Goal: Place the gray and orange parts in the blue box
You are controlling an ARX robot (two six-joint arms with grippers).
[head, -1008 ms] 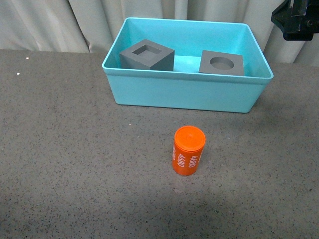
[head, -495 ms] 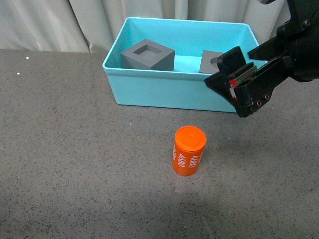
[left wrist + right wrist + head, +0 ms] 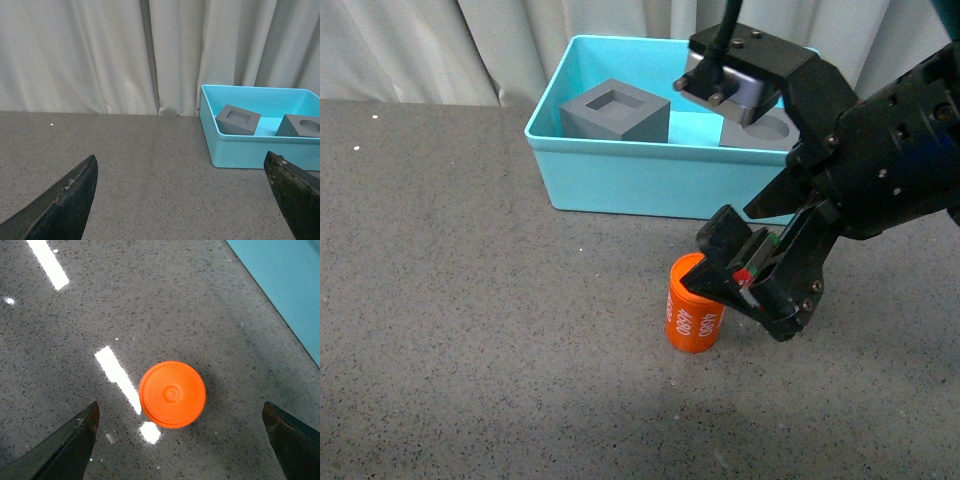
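Gray speckled tabletop [image 3: 450,300] fills the left side of the front view, with a pale curtain [image 3: 410,50] hanging behind it. The left hand [image 3: 182,197] shows only in its own wrist view. Its two dark fingers [image 3: 70,200] are spread wide with nothing between them, and it is well apart from the parts, facing the box from a distance.

Farther right, at the back of the tabletop, stands the blue box [image 3: 650,185]. Inside it, toward its left end, sits the gray cube with a square recess [image 3: 615,112], recess facing up. The gray cube with a round recess [image 3: 760,138] lies toward the right end of the box, also recess up and partly hidden behind the right arm. The two cubes are apart from each other.

In front of the box, outside it, the orange cylinder [image 3: 692,318] stands upright on the tabletop, with "4680" in white on its side. The right hand [image 3: 752,285] hangs just above and beside the cylinder's top, tilted downward. In the right wrist view the cylinder's round top lies between the two fingers [image 3: 70,440], which are spread wide and clear of it on both sides, so the hand is released and grasps nothing.
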